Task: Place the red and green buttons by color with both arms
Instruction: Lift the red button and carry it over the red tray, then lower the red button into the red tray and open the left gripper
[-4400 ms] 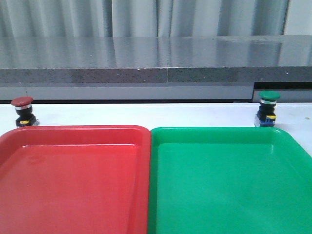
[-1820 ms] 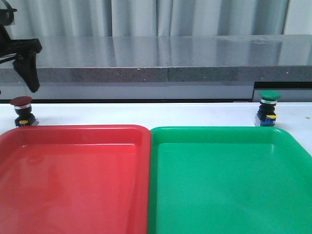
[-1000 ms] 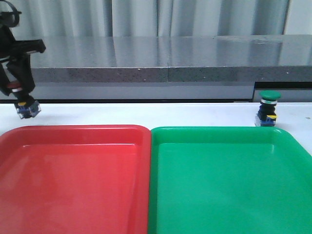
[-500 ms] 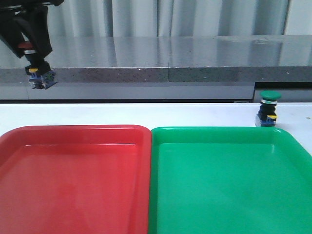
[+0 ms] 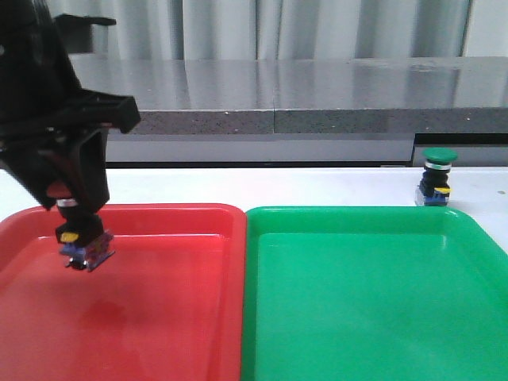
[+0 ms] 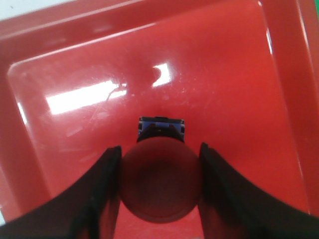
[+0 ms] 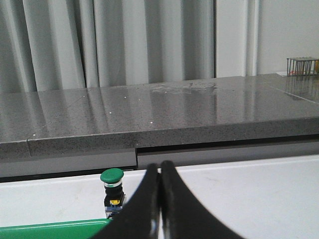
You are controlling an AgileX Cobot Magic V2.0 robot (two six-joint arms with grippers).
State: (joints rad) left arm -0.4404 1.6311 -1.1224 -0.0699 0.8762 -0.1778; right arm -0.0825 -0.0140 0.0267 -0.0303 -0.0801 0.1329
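My left gripper (image 5: 70,198) is shut on the red button (image 5: 79,238) and holds it in the air over the back left part of the red tray (image 5: 159,317). Its dark-red cap (image 6: 160,181) fills the space between the two fingers in the left wrist view, with its blue-grey base (image 6: 161,124) pointing down at the tray floor (image 6: 224,99). The green button (image 5: 436,176) stands upright on the white table just behind the green tray (image 5: 373,302), at the far right. The right gripper (image 7: 160,174) is shut and empty and does not show in the front view.
The two trays lie side by side and touch along their inner rims, red on the left and green on the right. A grey stone counter (image 5: 317,95) runs along the back of the white table (image 5: 317,186), with curtains behind it.
The left arm lifted the red button off the table behind the red tray, then carried it forward and down over that tray. The green button has stayed in place.
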